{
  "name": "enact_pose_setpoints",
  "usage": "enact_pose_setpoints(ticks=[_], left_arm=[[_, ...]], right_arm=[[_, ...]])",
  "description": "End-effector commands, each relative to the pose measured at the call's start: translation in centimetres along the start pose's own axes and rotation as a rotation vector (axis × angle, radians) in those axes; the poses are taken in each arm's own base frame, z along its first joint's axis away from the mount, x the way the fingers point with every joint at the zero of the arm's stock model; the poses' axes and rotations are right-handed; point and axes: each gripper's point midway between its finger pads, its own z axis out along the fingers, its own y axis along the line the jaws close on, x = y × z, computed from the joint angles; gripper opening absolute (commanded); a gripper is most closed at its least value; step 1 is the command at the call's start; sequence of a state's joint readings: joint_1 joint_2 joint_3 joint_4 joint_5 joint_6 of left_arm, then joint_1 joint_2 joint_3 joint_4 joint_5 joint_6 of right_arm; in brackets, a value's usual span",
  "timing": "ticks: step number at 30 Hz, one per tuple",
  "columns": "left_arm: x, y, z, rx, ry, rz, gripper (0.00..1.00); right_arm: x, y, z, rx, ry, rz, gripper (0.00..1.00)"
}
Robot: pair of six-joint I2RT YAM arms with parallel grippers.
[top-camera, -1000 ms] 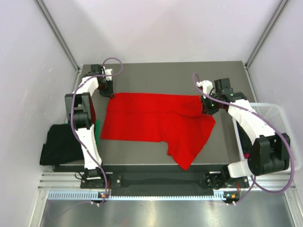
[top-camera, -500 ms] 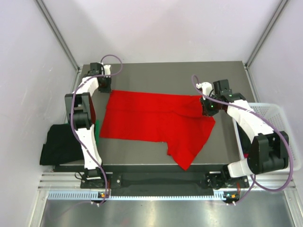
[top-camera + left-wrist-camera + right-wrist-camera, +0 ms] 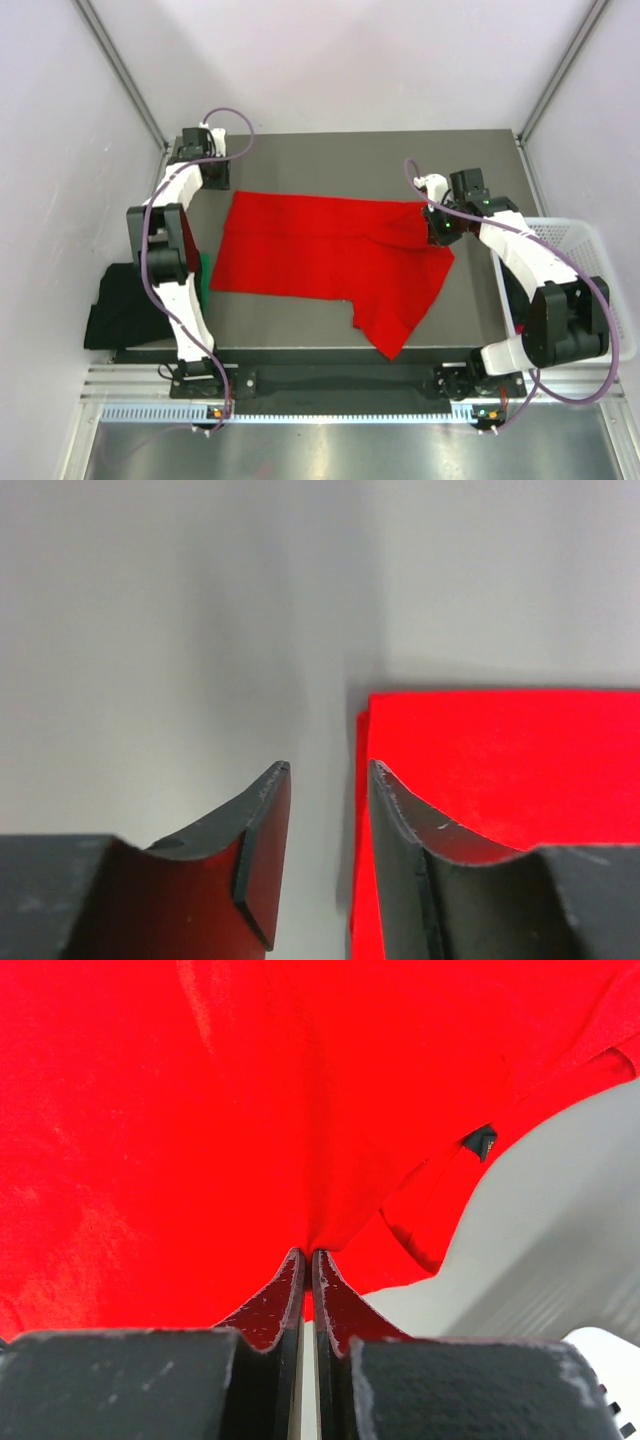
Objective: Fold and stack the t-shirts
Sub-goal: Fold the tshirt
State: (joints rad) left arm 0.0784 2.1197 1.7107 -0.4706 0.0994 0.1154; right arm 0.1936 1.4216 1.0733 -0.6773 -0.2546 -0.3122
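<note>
The red t-shirt [image 3: 330, 255] lies spread across the grey table. Its far left corner shows in the left wrist view [image 3: 500, 760]. My left gripper [image 3: 216, 183] hovers open and empty just beyond that corner, and its midpoint [image 3: 330, 772] is over bare table. My right gripper [image 3: 436, 230] is shut on the shirt's right edge. In the right wrist view the cloth [image 3: 250, 1110] bunches into the closed jaws of the right gripper [image 3: 308, 1256]. A black t-shirt [image 3: 125, 305] and a strip of a green one [image 3: 205, 280] lie on the table's left side.
A white mesh basket [image 3: 585, 270] stands at the right edge of the table [image 3: 350, 160]. White walls and metal frame posts enclose the table on three sides.
My left gripper has let go of the shirt's far left corner and drawn back towards the far left. The corner now lies flat. My right gripper has kept its hold.
</note>
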Motion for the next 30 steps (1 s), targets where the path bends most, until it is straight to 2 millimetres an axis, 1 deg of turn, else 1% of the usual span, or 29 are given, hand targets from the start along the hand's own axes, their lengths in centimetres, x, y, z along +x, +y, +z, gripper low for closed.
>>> enact_pose_setpoints(ticks=[1, 2, 3, 4, 5, 6, 7, 8, 9, 10, 11, 12, 13, 14, 15, 17, 18, 19, 21, 22, 23, 24, 25, 26, 28, 29, 30], left_arm=[[-6.7, -0.8, -7.0, -0.004, -0.245, 0.035, 0.41], [-6.4, -2.6, -7.3, 0.057, -0.241, 0.052, 0.40], [-5.9, -3.7, -7.7, 0.095, -0.230, 0.061, 0.39], [-4.5, -4.8, -7.6, 0.129, -0.196, 0.070, 0.38], [-3.4, -6.5, -8.0, 0.170, -0.165, 0.106, 0.35], [-2.4, -8.0, -8.0, 0.194, -0.138, 0.138, 0.34], [-0.7, -8.7, -7.6, 0.207, -0.095, 0.154, 0.32], [0.4, -9.5, -7.3, 0.215, -0.071, 0.176, 0.30], [1.2, -9.7, -7.0, 0.218, -0.056, 0.177, 0.29], [2.6, -9.6, -6.5, 0.218, -0.026, 0.172, 0.29], [3.2, -9.5, -6.2, 0.211, -0.014, 0.168, 0.28], [3.8, -9.3, -6.1, 0.204, 0.004, 0.161, 0.27], [4.5, -9.4, -5.9, 0.207, 0.021, 0.154, 0.27], [4.8, -9.5, -6.0, 0.214, 0.028, 0.155, 0.27], [5.3, -9.6, -5.9, 0.220, 0.034, 0.154, 0.27], [5.0, -9.7, -6.3, 0.224, 0.016, 0.151, 0.27], [5.0, -9.7, -6.4, 0.223, 0.011, 0.150, 0.27], [4.9, -9.6, -6.7, 0.215, 0.007, 0.149, 0.27], [4.9, -9.6, -7.0, 0.212, 0.002, 0.144, 0.27], [4.6, -9.5, -7.4, 0.209, -0.015, 0.143, 0.27], [4.5, -9.6, -7.5, 0.209, -0.026, 0.146, 0.27], [5.1, -9.6, -7.4, 0.213, -0.019, 0.143, 0.27], [4.7, -9.6, -7.8, 0.213, -0.042, 0.149, 0.27], [4.7, -9.7, -8.0, 0.214, -0.047, 0.151, 0.27], [4.8, -9.7, -8.4, 0.213, -0.054, 0.155, 0.27], [4.6, -9.6, -8.6, 0.211, -0.060, 0.157, 0.27], [4.7, -9.6, -8.8, 0.211, -0.061, 0.159, 0.27]], right_arm=[[-0.8, -0.6, 0.2, 0.019, -0.023, -0.015, 0.00], [-0.8, -0.7, 0.2, 0.024, -0.022, -0.015, 0.00], [-0.8, -1.1, 0.4, 0.038, -0.014, -0.016, 0.00], [-1.0, -1.4, 0.5, 0.051, -0.016, -0.017, 0.00], [-1.2, -1.7, 0.6, 0.060, -0.015, -0.028, 0.00], [-1.4, -2.4, 1.0, 0.079, -0.002, -0.033, 0.00], [-1.8, -2.9, 1.3, 0.091, -0.002, -0.043, 0.00], [-1.9, -3.3, 1.7, 0.100, 0.005, -0.047, 0.00], [-2.0, -3.9, 2.6, 0.111, 0.024, -0.047, 0.00], [-2.5, -4.4, 3.1, 0.120, 0.017, -0.045, 0.00], [-2.7, -4.8, 3.5, 0.127, 0.019, -0.041, 0.00], [-3.5, -5.5, 4.3, 0.138, 0.017, -0.034, 0.00], [-4.1, -6.3, 4.5, 0.162, 0.007, -0.031, 0.00], [-5.3, -7.0, 4.9, 0.171, -0.003, -0.028, 0.00], [-5.8, -7.5, 5.1, 0.183, -0.004, -0.026, 0.00], [-6.8, -8.3, 5.4, 0.203, -0.010, -0.030, 0.00], [-7.7, -9.2, 5.5, 0.235, -0.013, -0.031, 0.00], [-8.1, -9.8, 5.5, 0.262, -0.018, -0.024, 0.00], [-9.2, -10.6, 5.0, 0.294, -0.046, -0.014, 0.00], [-9.7, -11.3, 4.7, 0.330, -0.066, 0.008, 0.03], [-9.8, -11.3, 4.4, 0.333, -0.077, 0.012, 0.13], [-9.7, -11.4, 4.3, 0.336, -0.080, 0.015, 0.25], [-9.5, -11.2, 4.2, 0.330, -0.077, 0.015, 0.40], [-9.3, -10.9, 3.8, 0.326, -0.079, 0.014, 0.45], [-9.1, -9.9, 3.1, 0.291, -0.098, -0.010, 0.48], [-8.6, -8.9, 2.0, 0.269, -0.121, -0.035, 0.47], [-8.7, -7.0, 1.9, 0.178, -0.157, -0.076, 0.45]])
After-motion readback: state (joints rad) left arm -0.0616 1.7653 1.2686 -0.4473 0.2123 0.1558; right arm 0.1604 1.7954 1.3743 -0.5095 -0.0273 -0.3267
